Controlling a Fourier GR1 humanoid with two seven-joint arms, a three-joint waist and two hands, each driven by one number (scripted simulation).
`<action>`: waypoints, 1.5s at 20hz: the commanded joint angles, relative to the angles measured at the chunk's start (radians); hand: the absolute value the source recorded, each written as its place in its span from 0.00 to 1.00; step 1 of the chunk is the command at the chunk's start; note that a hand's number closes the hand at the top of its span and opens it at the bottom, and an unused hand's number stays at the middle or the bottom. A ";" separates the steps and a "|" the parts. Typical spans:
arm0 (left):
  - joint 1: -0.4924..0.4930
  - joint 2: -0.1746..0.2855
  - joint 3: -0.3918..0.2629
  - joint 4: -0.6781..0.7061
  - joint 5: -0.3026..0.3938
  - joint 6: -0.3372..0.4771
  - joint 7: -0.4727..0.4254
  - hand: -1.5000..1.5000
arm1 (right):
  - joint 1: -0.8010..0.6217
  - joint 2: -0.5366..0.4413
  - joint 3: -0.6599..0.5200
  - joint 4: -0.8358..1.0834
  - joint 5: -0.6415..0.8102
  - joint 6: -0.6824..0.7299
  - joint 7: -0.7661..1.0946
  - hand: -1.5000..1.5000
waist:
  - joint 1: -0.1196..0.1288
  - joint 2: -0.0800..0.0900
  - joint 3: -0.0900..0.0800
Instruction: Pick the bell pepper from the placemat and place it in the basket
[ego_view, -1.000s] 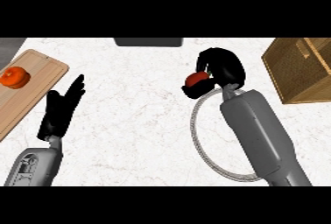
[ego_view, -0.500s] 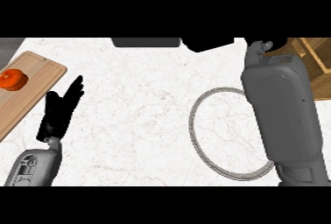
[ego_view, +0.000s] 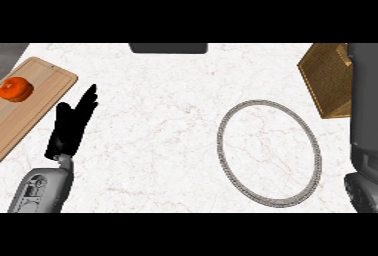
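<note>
Two likely ways to go wrong from here: letting go off-centre over the basket (ego_view: 325, 80) and catching its rim, or clipping its wall with the right forearm (ego_view: 363, 100) when pulling back. Cannot see the bell pepper: none on the placemat (ego_view: 269, 152), so presumably with the right hand, out of view past the basket, state impossible to tell. Rests the left hand (ego_view: 70, 125) open, fingers straight and up, placemat well to its right, cutting board (ego_view: 37, 107) just to its left.
</note>
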 joint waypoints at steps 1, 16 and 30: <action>-0.029 -0.017 -0.007 -0.011 -0.013 0.019 0.026 0.50 | -0.055 -0.100 -0.041 0.160 0.028 -0.023 -0.068 1.00 | 0.008 0.005 0.000; 0.008 -0.010 0.002 0.008 -0.006 -0.015 -0.034 0.50 | -0.004 -0.490 0.056 0.521 0.234 0.110 -0.316 1.00 | 0.014 0.010 0.001; -0.037 -0.004 0.029 0.022 0.015 -0.045 -0.006 0.50 | 0.093 -0.542 -0.024 0.793 0.213 -0.066 -0.671 1.00 | 0.014 0.010 0.001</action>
